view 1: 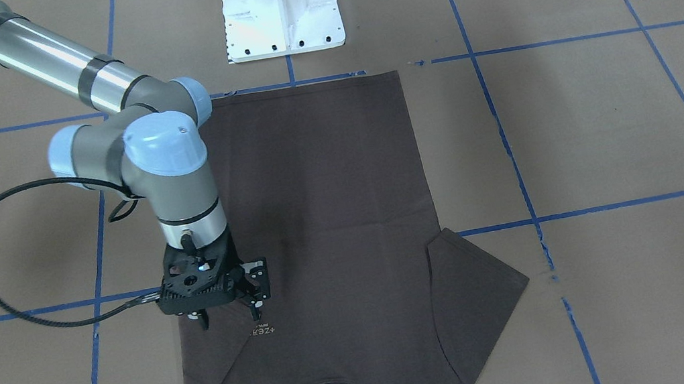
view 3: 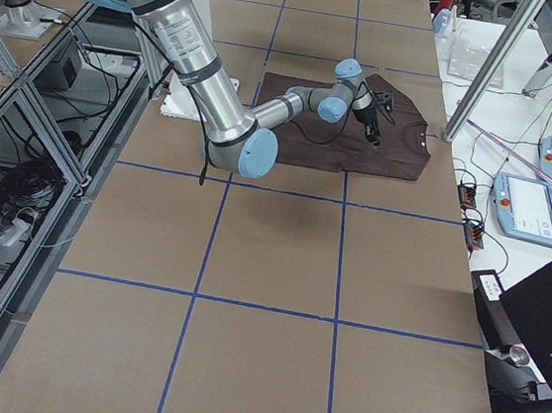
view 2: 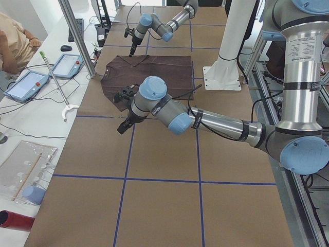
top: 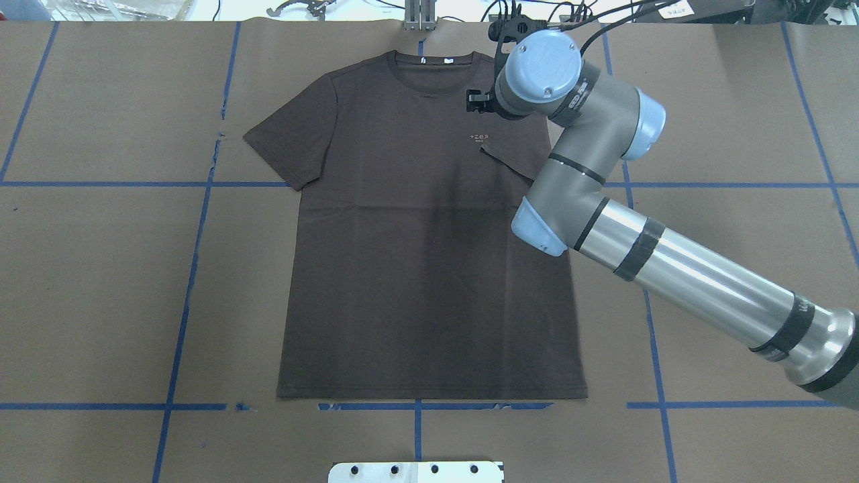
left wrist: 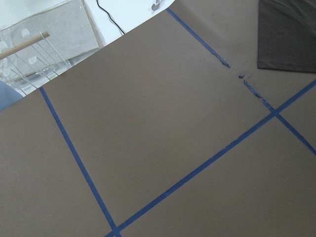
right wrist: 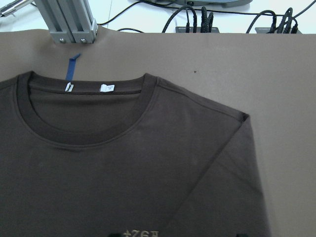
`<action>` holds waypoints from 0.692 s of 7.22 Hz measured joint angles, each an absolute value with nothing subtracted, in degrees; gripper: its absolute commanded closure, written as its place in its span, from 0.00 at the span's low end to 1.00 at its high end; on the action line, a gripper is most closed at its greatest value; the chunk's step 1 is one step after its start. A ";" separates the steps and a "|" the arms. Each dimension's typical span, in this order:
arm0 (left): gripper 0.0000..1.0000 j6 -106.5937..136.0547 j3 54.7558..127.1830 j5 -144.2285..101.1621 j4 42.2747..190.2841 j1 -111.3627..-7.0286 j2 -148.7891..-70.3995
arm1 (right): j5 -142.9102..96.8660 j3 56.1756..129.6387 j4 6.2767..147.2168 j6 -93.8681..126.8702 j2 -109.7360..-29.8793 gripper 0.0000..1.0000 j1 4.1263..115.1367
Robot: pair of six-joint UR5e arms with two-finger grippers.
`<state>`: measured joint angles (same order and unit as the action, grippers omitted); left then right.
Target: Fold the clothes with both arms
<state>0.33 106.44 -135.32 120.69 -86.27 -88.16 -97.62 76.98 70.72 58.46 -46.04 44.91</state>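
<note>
— Brown-grey cotton, face up: we have the T-shirt (view 1: 331,207) flat in the middle of the tabletop (view 1: 610,125). Its hem is towards the white pedestal (view 1: 281,11) and its neck (right wrist: 89,133) is at the far edge.

— One sleeve is in. The folded sleeve (right wrist: 222,173) on our right side lies turned over the chest, its corner just beside the chest lettering (view 1: 262,332). The spread sleeve (top: 288,141) on our left side lies out flat.

— That is how we read the right tool (view 1: 230,318). It hangs just above that fold, fingers apart, nothing between them. We judge it is leaving the cloth to lie.

— And the left tool (view 2: 123,126)?

— It is over bare paper on its own side, well apart from the shirt. Only the side camera shows it, so we cannot tell whether its fingers are apart or together. We take it as on the move, while the right arm (top: 671,268) has room.

— The surface?

— Smooth brown paper, squared off with blue tape (view 1: 589,209). We guess it gives some grip, so a fold should hold its place.

— And the room?

— Beyond the far edge we see an aluminium post (view 2: 77,36), teach pendants (view 2: 67,64), cables and a seated operator (view 2: 15,41).
</note>
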 measured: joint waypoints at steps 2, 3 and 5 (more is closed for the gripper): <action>0.00 9.65 105.57 -135.12 124.28 -81.77 -90.77 | -110.78 87.19 73.60 48.16 -54.13 0.00 53.49; 0.00 18.85 105.15 -133.73 125.63 -79.24 -92.47 | -117.16 90.15 73.99 41.50 -58.36 0.00 58.43; 0.26 37.22 102.64 -125.56 129.53 -71.39 -96.06 | -126.78 92.15 73.50 28.53 -66.39 0.00 66.54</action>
<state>37.22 102.64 -125.56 129.53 -71.39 -96.06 -126.78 92.15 73.50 28.53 -66.39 66.54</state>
